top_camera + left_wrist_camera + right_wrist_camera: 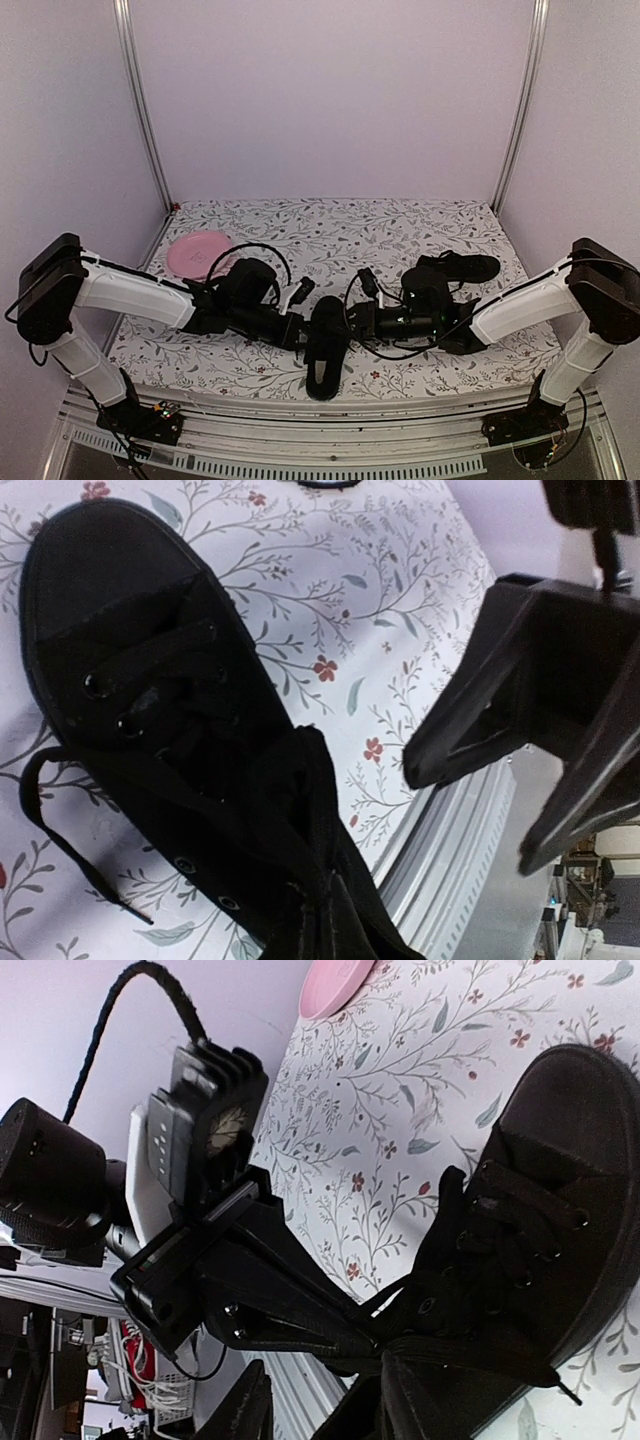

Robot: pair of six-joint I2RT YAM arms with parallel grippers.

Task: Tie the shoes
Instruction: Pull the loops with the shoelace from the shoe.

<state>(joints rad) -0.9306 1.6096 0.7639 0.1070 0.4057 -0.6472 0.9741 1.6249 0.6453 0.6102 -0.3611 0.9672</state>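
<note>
No knot yet: near shoe [325,352] laces [165,695] loose, far shoe [462,267] at 2 o'clock unattended, right gripper [361,320] spread empty, left gripper [300,334] grip unreadable.

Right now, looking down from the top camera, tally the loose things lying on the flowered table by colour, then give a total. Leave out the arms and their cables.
Black shoes: 2
Pink plate: 1
Total: 3
</note>
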